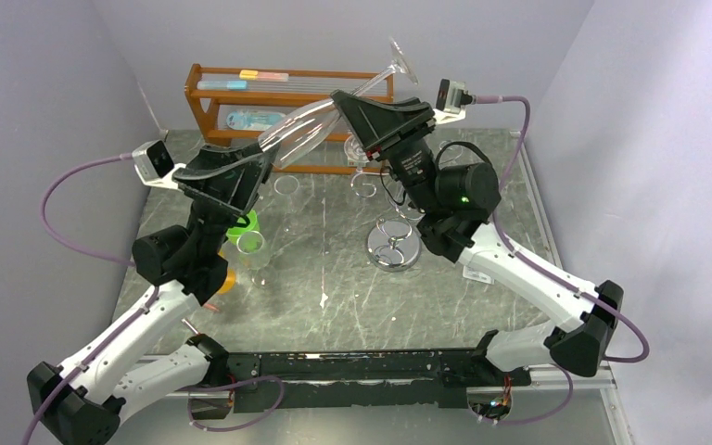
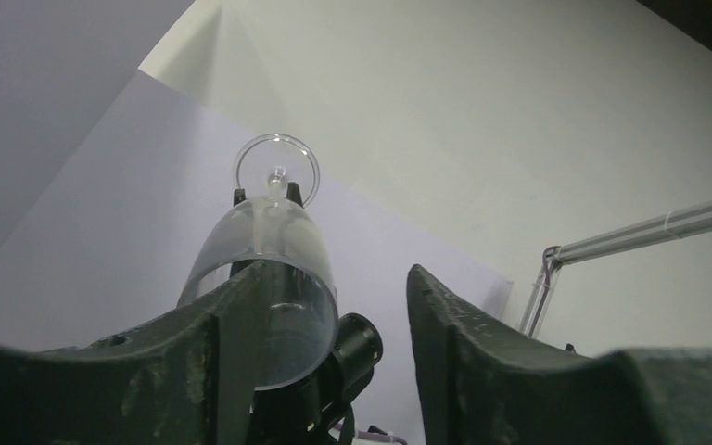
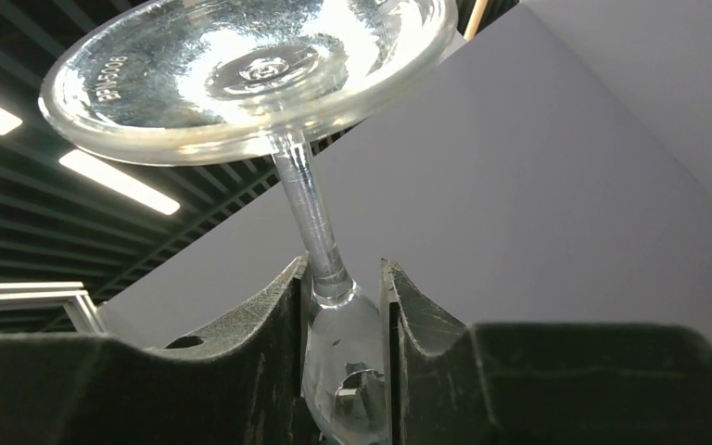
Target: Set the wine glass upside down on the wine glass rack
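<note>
The clear wine glass (image 1: 311,125) hangs tilted in the air above the back of the table, foot up and to the right. My right gripper (image 1: 357,109) is shut on it where the bowl narrows into the stem. In the right wrist view that gripper (image 3: 343,273) clamps the bowl's top, with the round foot (image 3: 241,74) above. My left gripper (image 1: 246,167) is at the bowl's mouth. In the left wrist view it (image 2: 338,320) stands open, with the glass (image 2: 269,241) lying against its left finger (image 2: 232,324) and clear of the other. The chrome wine glass rack (image 1: 392,248) stands below the right arm.
A brown wooden shelf unit (image 1: 206,107) stands at the back wall behind the glass. A green cup (image 1: 244,222), a clear cup (image 1: 252,245) and an orange object (image 1: 228,280) sit near the left arm. Another clear cup (image 1: 286,185) stands mid-table.
</note>
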Controlling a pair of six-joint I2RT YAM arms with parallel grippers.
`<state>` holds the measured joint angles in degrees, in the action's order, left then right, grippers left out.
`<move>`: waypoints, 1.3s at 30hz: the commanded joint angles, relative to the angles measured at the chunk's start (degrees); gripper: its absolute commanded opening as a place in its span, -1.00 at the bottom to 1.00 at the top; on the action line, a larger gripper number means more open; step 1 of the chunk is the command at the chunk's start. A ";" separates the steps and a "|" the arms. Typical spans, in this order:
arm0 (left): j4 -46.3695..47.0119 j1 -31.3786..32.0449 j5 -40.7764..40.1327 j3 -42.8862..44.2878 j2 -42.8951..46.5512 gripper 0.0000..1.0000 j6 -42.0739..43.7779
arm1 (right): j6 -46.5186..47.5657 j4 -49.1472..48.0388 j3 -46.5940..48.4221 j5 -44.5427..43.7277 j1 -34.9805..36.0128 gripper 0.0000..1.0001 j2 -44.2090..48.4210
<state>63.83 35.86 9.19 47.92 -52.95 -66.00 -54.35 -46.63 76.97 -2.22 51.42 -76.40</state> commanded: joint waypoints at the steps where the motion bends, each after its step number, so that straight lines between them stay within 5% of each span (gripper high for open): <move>1: -0.28 0.27 -0.67 -0.68 2.80 0.30 2.05 | 2.12 1.20 0.73 -2.23 0.22 -1.00 2.97; 8: -10.95 0.27 0.34 -2.20 8.82 0.55 6.75 | 7.17 14.29 0.56 -4.99 0.26 -1.00 9.34; 22: -55.50 0.26 -1.15 7.46 13.44 0.69 30.78 | 27.61 54.76 1.56 1.83 0.22 -1.00 28.22; 28: -62.04 0.27 -2.40 9.48 11.85 0.80 36.34 | 34.52 69.22 1.25 3.35 0.24 -1.00 33.60; 30: -63.29 0.26 -3.55 9.40 11.47 0.92 36.99 | 35.47 74.14 1.62 -1.27 0.24 -1.00 33.79; 39: -67.44 0.26 -6.27 8.47 10.34 0.93 37.60 | 37.18 86.55 -0.30 -16.84 0.26 -1.00 33.27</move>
<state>-0.36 35.86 5.39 55.86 -42.57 -30.15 -19.09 32.08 76.95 -10.41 51.44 -43.24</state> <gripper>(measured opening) 0.963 0.320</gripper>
